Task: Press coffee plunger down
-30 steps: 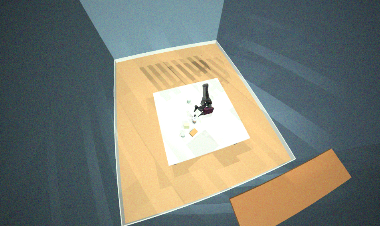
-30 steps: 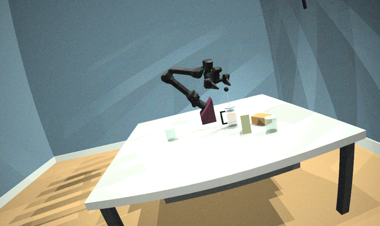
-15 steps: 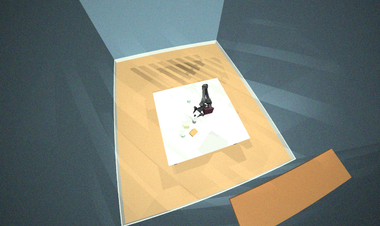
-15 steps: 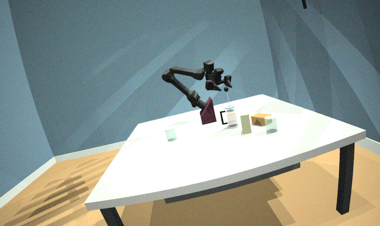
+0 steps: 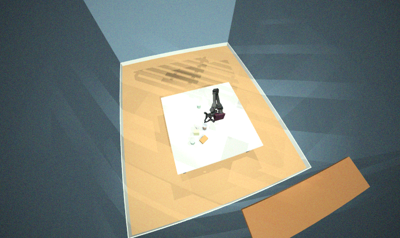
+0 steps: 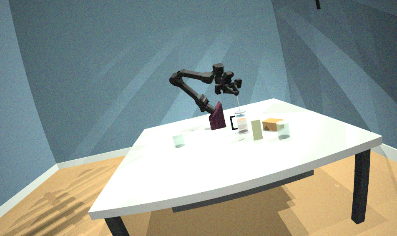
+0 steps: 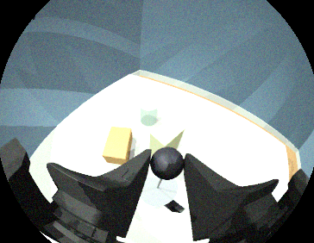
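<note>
The coffee press (image 5: pixel 204 127) (image 6: pixel 242 125) stands upright on the white table (image 6: pixel 211 164), with its black handle (image 6: pixel 232 122) (image 7: pixel 174 206) to one side. Its plunger is up: a long stretch of thin rod (image 6: pixel 238 103) shows above the lid (image 6: pixel 239 111). The round black knob (image 7: pixel 167 163) tops the rod. My gripper (image 5: pixel 205 120) (image 6: pixel 237 92) (image 7: pixel 167 155) is shut on the knob, with a fingertip against each side of it in the wrist view. In the exterior view the fingers hide the knob.
A sage box (image 5: pixel 196 132) (image 6: pixel 256 129) stands close beside the press. An orange block (image 5: pixel 203 139) (image 6: pixel 271 124) (image 7: pixel 118 144) and a clear glass (image 5: pixel 192 141) (image 6: pixel 283 129) (image 7: pixel 148 115) are beyond it. Another glass (image 5: pixel 198 106) (image 6: pixel 178 140) stands apart. The arm's dark red base (image 5: pixel 219 116) (image 6: pixel 218 118) is near the press.
</note>
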Robot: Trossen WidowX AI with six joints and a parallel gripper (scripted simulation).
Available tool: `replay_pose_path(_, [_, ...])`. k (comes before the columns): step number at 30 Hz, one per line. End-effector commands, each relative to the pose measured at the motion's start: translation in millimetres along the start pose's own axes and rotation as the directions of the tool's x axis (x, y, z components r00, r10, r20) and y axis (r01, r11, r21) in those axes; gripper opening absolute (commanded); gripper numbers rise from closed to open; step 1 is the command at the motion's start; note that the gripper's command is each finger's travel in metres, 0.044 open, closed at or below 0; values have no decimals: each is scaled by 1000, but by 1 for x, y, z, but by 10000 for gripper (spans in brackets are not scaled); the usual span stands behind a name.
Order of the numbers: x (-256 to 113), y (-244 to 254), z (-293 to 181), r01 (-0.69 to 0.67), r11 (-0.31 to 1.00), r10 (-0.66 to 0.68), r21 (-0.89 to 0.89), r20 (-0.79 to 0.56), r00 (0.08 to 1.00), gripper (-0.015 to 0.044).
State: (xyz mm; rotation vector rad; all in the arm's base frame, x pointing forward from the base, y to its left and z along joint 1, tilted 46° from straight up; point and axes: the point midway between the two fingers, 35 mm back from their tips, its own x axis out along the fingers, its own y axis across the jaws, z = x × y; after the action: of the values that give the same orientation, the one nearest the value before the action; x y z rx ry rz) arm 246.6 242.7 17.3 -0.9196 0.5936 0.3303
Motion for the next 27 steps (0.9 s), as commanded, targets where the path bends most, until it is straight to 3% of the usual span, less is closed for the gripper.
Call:
replay_pose_path(1, [0, 0, 0, -1, 1000, 1, -3, -1, 1000, 116])
replay_pose_path(27, [24, 3, -28, -3, 1000, 3, -2, -3, 1000, 116])
